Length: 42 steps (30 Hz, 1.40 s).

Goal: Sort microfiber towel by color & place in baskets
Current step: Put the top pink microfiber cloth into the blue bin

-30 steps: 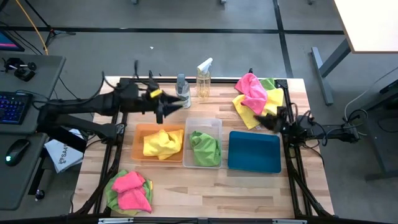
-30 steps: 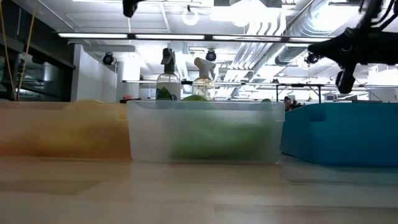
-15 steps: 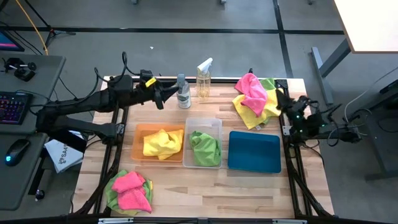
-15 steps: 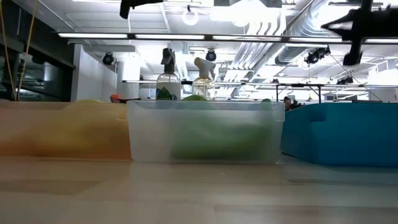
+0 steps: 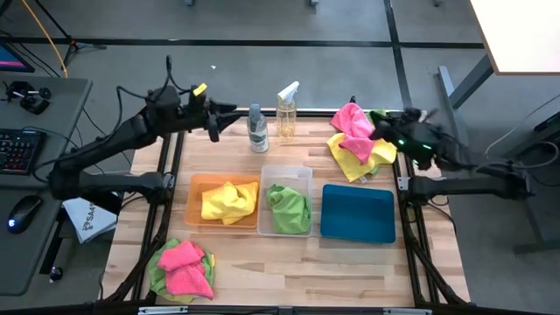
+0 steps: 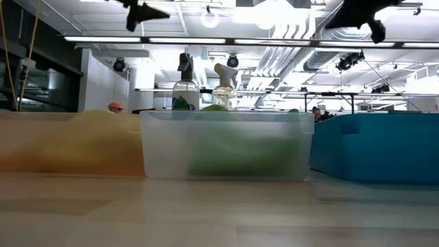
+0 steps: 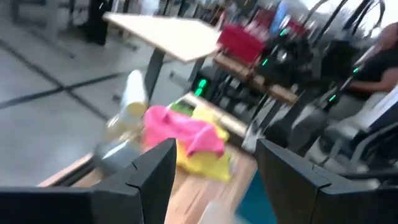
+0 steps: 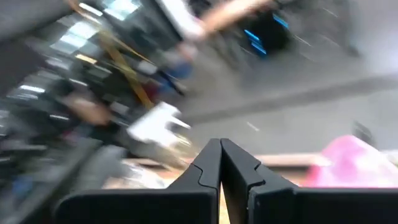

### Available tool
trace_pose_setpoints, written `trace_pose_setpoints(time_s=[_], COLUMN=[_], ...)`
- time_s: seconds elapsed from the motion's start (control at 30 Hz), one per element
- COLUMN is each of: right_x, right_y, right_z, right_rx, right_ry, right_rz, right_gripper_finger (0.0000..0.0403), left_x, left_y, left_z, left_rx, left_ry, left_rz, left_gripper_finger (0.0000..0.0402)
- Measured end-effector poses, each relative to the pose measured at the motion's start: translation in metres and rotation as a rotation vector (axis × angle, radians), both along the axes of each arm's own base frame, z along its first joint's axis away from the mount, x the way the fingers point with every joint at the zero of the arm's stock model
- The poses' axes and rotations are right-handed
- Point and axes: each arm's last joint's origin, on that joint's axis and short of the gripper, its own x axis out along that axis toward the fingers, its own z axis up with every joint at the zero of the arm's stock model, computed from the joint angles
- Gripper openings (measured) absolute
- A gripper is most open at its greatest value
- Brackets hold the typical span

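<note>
Two grippers hovering empty above the far edge of the table [image 5: 262, 254].
Left gripper [image 5: 213, 122] is half open beside the spray bottles [image 5: 257, 129]; right gripper [image 5: 378, 129] is pinched closed over the far towel pile [image 5: 357, 138].

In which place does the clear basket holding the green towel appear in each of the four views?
High view: clear basket, middle of three, table centre.
Low view: centre foreground, green blur inside.
Left wrist view: not identifiable.
Right wrist view: not in it.
Shared landmark: blue basket beside it, at right in the low view.
</note>
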Motion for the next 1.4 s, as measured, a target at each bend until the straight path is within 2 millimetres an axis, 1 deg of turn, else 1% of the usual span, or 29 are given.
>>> trace_pose_setpoints(time_s=[0.07, 0.13, 0.23, 0.33, 0.47, 0.57, 0.67, 0.77, 0.9, 1.03, 1.1, 1.17, 1.2, 1.3, 1.33, 1.4], right_x=[0.006, 0.008, 0.010, 0.012, 0.003, -0.007, -0.011, -0.011, -0.006, 0.000, 0.001, 0.001, 0.002, 0.002, 0.003, 0.003], right_y=[-0.013, -0.026, -0.049, -0.070, -0.098, -0.117, -0.132, -0.142, -0.153, -0.160, -0.161, -0.160, -0.158, -0.153, -0.150, -0.143], right_z=[-0.007, -0.019, -0.039, -0.057, -0.077, -0.095, -0.110, -0.121, -0.128, -0.137, -0.140, -0.142, -0.142, -0.137, -0.132, -0.118], right_rx=[0.133, 0.272, 0.439, 0.510, 0.628, 0.809, 0.918, 0.966, 0.955, 0.945, 0.943, 0.945, 0.946, 0.921, 0.906, 0.869], right_ry=[0.112, 0.240, 0.377, 0.481, 0.582, 0.582, 0.589, 0.596, 0.562, 0.572, 0.604, 0.633, 0.650, 0.676, 0.670, 0.658], right_rz=[-0.055, -0.088, -0.092, -0.088, -0.211, -0.292, -0.254, -0.195, -0.151, -0.079, -0.036, 0.008, 0.024, 0.086, 0.113, 0.152], right_gripper_finger=[0.0000, 0.0001, 0.0013, 0.0047, 0.0115, 0.0167, 0.0205, 0.0228, 0.0238, 0.0231, 0.0212, 0.0176, 0.0149, 0.0041, 0.0022, 0.0019], left_x=[-0.008, -0.015, -0.023, -0.027, -0.030, -0.031, -0.032, -0.032, -0.032, -0.032, -0.032, -0.032, -0.032, -0.032, -0.032, -0.032], left_y=[0.001, 0.001, 0.002, 0.003, 0.003, 0.002, 0.001, 0.001, 0.001, 0.001, 0.001, 0.001, 0.001, 0.001, 0.001, 0.001], left_z=[-0.003, -0.005, -0.008, -0.010, -0.017, -0.021, -0.023, -0.024, -0.024, -0.024, -0.024, -0.024, -0.024, -0.024, -0.024, -0.024], left_rx=[0.000, 0.009, 0.025, 0.022, -0.018, -0.056, -0.098, -0.125, -0.162, -0.181, -0.191, -0.192, -0.192, -0.192, -0.192, -0.192], left_ry=[0.055, 0.093, 0.148, 0.180, 0.241, 0.278, 0.287, 0.281, 0.264, 0.256, 0.252, 0.251, 0.252, 0.251, 0.251, 0.250], left_rz=[0.015, 0.027, 0.042, 0.053, 0.061, 0.061, 0.067, 0.075, 0.087, 0.094, 0.098, 0.097, 0.098, 0.098, 0.098, 0.098], left_gripper_finger=[0.0209, 0.0209, 0.0209, 0.0209, 0.0209, 0.0209, 0.0209, 0.0209, 0.0209, 0.0209, 0.0209, 0.0209, 0.0209, 0.0209, 0.0209, 0.0209])
